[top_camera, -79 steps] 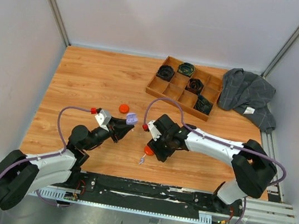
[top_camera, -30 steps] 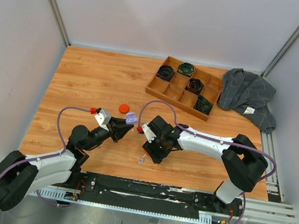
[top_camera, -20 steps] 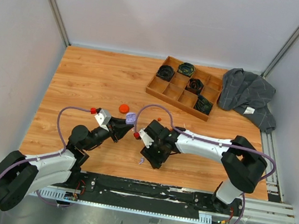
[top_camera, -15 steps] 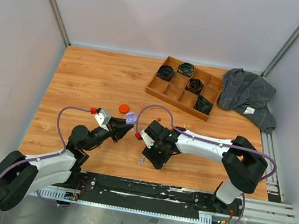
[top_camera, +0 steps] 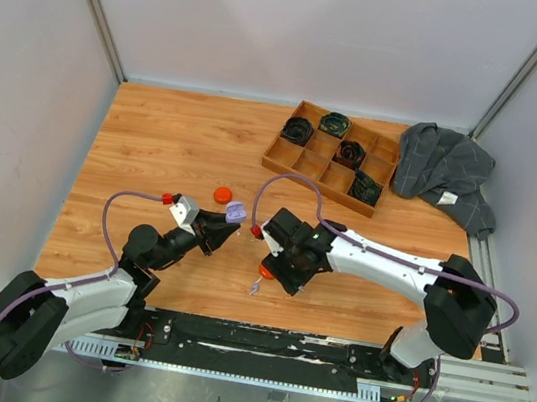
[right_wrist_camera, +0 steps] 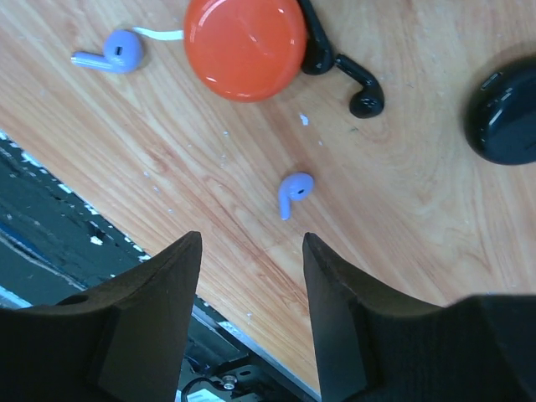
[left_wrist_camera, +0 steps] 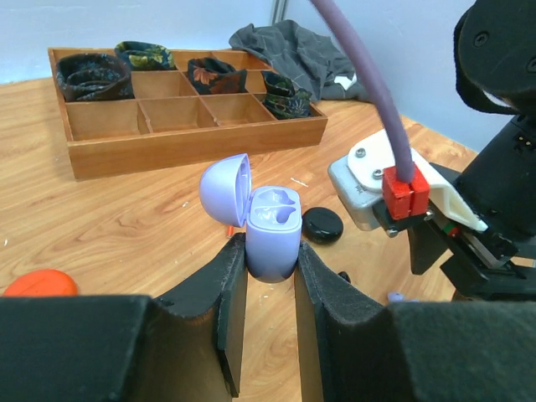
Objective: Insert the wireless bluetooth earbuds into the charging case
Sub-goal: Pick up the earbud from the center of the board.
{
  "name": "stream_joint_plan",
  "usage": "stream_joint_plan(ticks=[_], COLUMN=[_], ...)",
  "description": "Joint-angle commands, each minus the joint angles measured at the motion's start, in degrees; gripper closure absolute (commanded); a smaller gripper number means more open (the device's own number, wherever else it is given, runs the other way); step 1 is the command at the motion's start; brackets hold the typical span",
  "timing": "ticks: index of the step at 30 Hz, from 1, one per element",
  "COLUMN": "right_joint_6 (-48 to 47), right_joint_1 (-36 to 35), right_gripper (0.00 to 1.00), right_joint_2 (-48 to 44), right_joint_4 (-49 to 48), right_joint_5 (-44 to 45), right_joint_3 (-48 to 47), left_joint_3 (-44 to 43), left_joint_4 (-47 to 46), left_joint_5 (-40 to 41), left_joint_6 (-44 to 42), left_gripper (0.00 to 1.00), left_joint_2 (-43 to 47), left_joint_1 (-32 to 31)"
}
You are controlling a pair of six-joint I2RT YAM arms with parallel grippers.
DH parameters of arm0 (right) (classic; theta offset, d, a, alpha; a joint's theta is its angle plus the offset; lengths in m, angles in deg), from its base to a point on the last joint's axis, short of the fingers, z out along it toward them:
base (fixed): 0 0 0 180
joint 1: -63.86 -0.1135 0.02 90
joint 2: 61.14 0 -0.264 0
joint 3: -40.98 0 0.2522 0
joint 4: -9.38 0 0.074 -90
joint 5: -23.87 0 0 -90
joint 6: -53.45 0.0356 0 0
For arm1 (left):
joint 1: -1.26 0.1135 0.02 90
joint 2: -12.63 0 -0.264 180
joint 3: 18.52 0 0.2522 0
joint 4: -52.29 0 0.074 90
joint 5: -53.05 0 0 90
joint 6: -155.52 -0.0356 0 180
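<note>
My left gripper (left_wrist_camera: 270,251) is shut on a lilac charging case (left_wrist_camera: 272,239) and holds it upright with the lid open; it also shows in the top view (top_camera: 235,212). My right gripper (right_wrist_camera: 251,251) is open and empty, hovering just above the table. A lilac earbud (right_wrist_camera: 293,191) lies on the wood just ahead of its fingertips. A second lilac earbud (right_wrist_camera: 113,52) lies by a round orange case (right_wrist_camera: 244,38). Two black earbuds (right_wrist_camera: 364,92) lie beside that case. In the top view the right gripper (top_camera: 290,270) stands right of the left one (top_camera: 219,229).
A black round case (right_wrist_camera: 507,117) lies to the right. Another orange case (top_camera: 222,194) lies behind the left gripper. A wooden compartment tray (top_camera: 272,161) with rolled-up fabric stands at the back, next to a grey cloth (top_camera: 445,172). The table's near edge is close under the right gripper.
My right gripper has risen a little, uncovering the orange case beneath it. The left gripper and lilac case have not moved.
</note>
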Motion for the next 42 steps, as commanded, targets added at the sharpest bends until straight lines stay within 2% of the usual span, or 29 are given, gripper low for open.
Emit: stream_joint_plan(ticks=[1, 17, 34, 42], right_joint_6=[1.3, -0.5, -0.7, -0.5], right_joint_1=[0.2, 2.0, 3.4, 3.5], right_gripper=[0.48, 0.58, 0.70, 0.80], right_joint_2=[3.2, 11.2, 14.1, 12.6], right_joint_4=[5.6, 3.9, 1.4, 1.4], right_joint_5=[5.3, 4.0, 3.0, 3.9], right_joint_3=[-2.8, -5.1, -4.4, -4.0], left_joint_3=[0.5, 0.6, 0.6, 0.4], left_joint_4=[-1.0, -0.2, -0.2, -0.5], left_joint_5=[0.1, 0.2, -0.3, -1.3], left_joint_6=[-0.3, -0.5, -0.6, -0.5], left_gripper=[1.00, 1.00, 1.00, 1.00], left_joint_2=[1.1, 2.6, 2.5, 2.3], left_joint_1=[-0.2, -0.2, -0.2, -0.2])
